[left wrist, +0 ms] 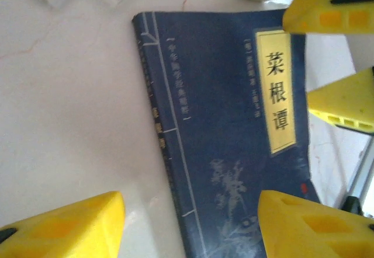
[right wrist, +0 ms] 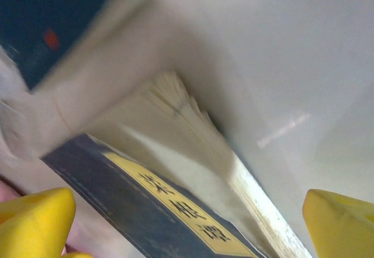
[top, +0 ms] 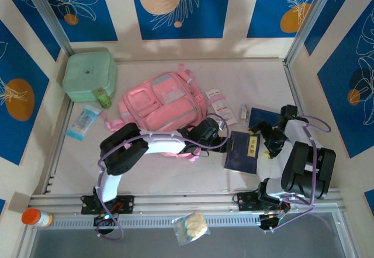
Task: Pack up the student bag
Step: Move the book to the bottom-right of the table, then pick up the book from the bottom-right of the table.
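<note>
**A:** What does the student bag look like, and where is it?

**B:** The student bag (top: 166,103) is soft pink cloth with paler grey-pink panels, zip pockets on the front and pink straps. It lies flat in the middle of the table (top: 175,176), toward the far wall and just right of a mint-green case (top: 89,76). The left arm (top: 158,146) crosses its near edge.

**A:** Any writing you can read?

**B:** A dark blue book (left wrist: 228,129) lies near the bag's right side. Its yellow label (left wrist: 279,91) reads 菜根谭 in black. The white columns of smaller characters are too blurred to read. The print on the white packets (top: 222,106) beside the bag is too small to make out. A second book (top: 264,118), also dark, sits just beyond.

**A:** And the jaws?

**B:** The left gripper (left wrist: 191,198) hangs over the book with its yellow fingers spread. One is above bare table and one above the cover, pinching nothing. The right gripper (right wrist: 190,199) is at the book's page edge with its jaws wide apart. The pages run between them, touching neither finger as far as I can see.

**A:** The surface and the room?

**B:** The tabletop is pale and faintly veined. The walls (top: 120,13) are cream, with blue panels carrying white leaf outlines and orange and tan discs. A metal rail (top: 193,199) runs along the near edge, with an orange-capped bottle (top: 36,217) and a clear bag (top: 191,227) by it.
</note>
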Controlling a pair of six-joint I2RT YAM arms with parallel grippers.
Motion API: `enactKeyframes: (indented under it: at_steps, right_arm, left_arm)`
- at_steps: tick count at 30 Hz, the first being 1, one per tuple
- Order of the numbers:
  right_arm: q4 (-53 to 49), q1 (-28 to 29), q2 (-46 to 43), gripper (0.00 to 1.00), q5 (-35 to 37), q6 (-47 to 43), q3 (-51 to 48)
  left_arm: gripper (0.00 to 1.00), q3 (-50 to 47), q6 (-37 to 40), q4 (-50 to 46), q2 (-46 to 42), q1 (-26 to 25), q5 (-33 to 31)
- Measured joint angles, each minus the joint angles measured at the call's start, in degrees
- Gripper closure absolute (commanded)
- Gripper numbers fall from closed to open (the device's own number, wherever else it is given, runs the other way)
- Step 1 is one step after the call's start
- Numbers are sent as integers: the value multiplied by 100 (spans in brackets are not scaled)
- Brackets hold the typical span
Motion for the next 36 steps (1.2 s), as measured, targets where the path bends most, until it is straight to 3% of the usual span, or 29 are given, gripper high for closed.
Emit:
enactKeyframes:
  at_steps: [13, 36]
  right_arm:
    - [94, 957, -516, 1, -767, 466, -468]
    - [409, 1038, -210, 0, -776, 378, -584]
  left_arm:
    - [48, -98, -111, -144, -7, 79, -254]
    - [50, -105, -111, -177, 140, 109, -179]
